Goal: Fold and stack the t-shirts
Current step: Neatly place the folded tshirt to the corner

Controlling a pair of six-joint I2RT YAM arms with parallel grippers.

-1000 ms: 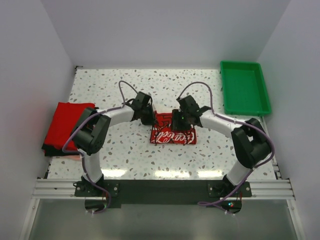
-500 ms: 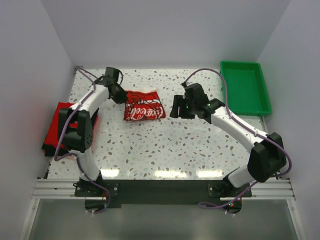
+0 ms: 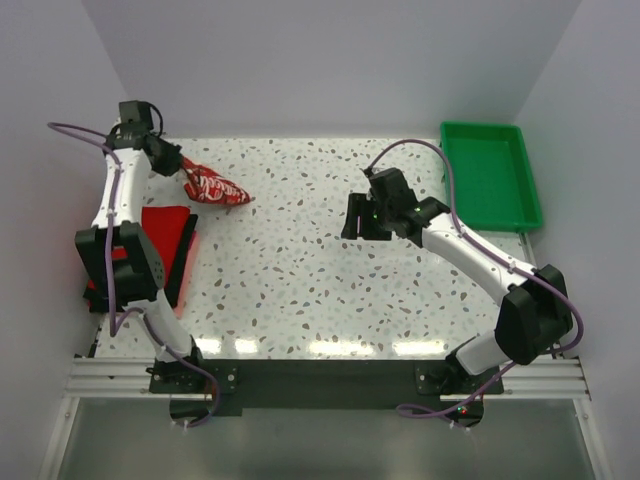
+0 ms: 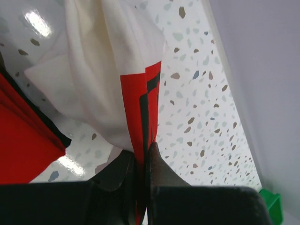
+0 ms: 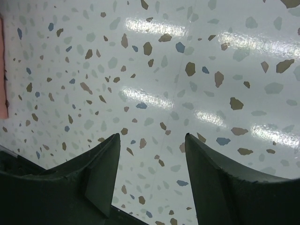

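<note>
Left tool (image 3: 176, 168), clenched on the cream-white, red-printed cloth t-shirt (image 3: 213, 187) hanging over the counter's (image 3: 300, 290) far-left corner, I'd lower slowly, laying it flat and edge-aligned on the bright red folded shirt (image 3: 165, 225).

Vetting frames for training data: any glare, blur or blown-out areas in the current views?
Top external: sharp; glare patches on the table along its near edge. Left wrist: two glare spots on the table; the cream-white shirt crowds the frame, left fingers dark, little detail. Right wrist: glare streaks across the table, right fingers in shadow, no blur.
</note>
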